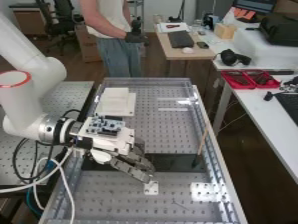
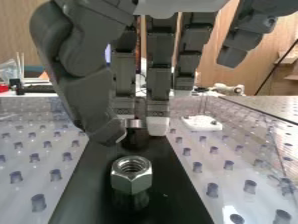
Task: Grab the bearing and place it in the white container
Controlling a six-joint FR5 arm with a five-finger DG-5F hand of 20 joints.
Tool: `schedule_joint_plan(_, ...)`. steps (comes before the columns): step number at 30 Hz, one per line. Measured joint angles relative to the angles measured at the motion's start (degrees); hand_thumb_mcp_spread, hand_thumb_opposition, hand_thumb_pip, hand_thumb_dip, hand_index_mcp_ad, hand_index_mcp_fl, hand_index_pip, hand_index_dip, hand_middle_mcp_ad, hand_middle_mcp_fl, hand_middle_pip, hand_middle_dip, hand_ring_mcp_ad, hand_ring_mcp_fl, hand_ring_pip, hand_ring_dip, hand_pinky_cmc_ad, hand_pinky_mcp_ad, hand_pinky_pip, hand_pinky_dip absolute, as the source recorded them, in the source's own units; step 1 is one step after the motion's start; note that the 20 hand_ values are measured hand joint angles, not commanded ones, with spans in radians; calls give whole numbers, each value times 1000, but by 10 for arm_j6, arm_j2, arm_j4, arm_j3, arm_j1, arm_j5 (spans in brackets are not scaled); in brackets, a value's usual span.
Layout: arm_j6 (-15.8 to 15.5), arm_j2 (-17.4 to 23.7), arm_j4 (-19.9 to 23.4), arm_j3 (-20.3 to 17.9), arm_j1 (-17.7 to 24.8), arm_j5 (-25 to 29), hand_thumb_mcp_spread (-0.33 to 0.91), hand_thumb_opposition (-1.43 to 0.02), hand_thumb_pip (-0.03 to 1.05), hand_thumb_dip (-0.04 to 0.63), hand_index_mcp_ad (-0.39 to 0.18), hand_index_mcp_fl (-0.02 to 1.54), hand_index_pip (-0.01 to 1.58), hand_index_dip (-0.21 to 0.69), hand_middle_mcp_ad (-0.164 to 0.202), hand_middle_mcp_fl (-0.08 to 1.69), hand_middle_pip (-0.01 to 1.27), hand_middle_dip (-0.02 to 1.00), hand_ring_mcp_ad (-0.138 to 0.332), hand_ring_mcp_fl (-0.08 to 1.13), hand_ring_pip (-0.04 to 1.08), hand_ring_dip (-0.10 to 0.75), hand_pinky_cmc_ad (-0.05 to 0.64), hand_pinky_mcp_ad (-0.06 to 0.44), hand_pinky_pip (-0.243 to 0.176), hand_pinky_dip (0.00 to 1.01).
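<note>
Dark grey, the robot hand (image 1: 133, 166) slants down from the white arm (image 1: 21, 92) into a clear-walled case (image 1: 211, 140), over the black strip (image 1: 176, 162) that crosses its perforated floor (image 1: 113, 200). By the wrist view, the hand (image 2: 159, 82) is mostly closed: its fingers are bent down, with the thumb (image 2: 93, 107) close to them. Between the thumb and the nearest fingertips is a silvery ring (image 2: 135, 123), seemingly the bearing, above the black strip — whether either side touches it, I cannot tell. Closer to the wrist camera, a steel hex nut (image 2: 131, 175) sits on the strip with its threaded hole facing up. Just beside the fingertips in the high view, a small white block (image 1: 151, 188) lies on the perforated floor, off the strip. The white container (image 1: 114, 102) rests farther up the case, well apart from the ring, and a thin brown stick (image 1: 202, 142) leans near the wall opposite the arm.
</note>
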Motion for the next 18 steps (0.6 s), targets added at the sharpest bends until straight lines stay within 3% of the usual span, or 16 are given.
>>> schedule_joint_plan(18, -1, 5, 3, -2, 1, -3, 571, -843, 583, 316, -113, 370, 1178, 26, 30, 607, 581, 785, 35, 234, 220, 606, 298, 227, -75, 178)
